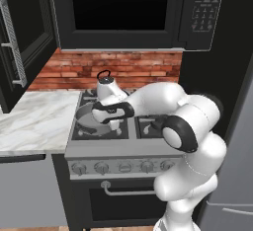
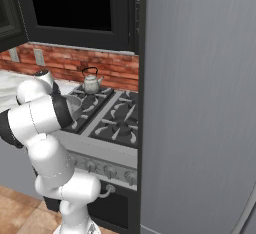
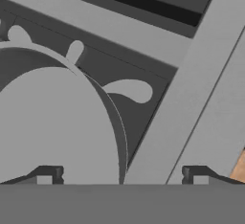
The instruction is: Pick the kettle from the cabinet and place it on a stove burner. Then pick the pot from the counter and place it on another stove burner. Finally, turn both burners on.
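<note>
Arm links hide most of the pot (image 1: 88, 118) at centre-left of the left base view, leaving a grey rim on the front-left burner. The kettle (image 1: 105, 83) stands behind it, clearer in the right base view. The hand view shows the pot's round wall at lower left, cut by the frame, with the gripper (image 3: 121, 174) released, tips spread wide, apparently holding nothing.

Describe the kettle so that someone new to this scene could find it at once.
Start at the steel range below the black microwave. On its back left burner, against the brick wall, stands the kettle. It is small, rounded and silvery with a tall black arched handle, unlike the wide shallow pot in front of it.
</note>
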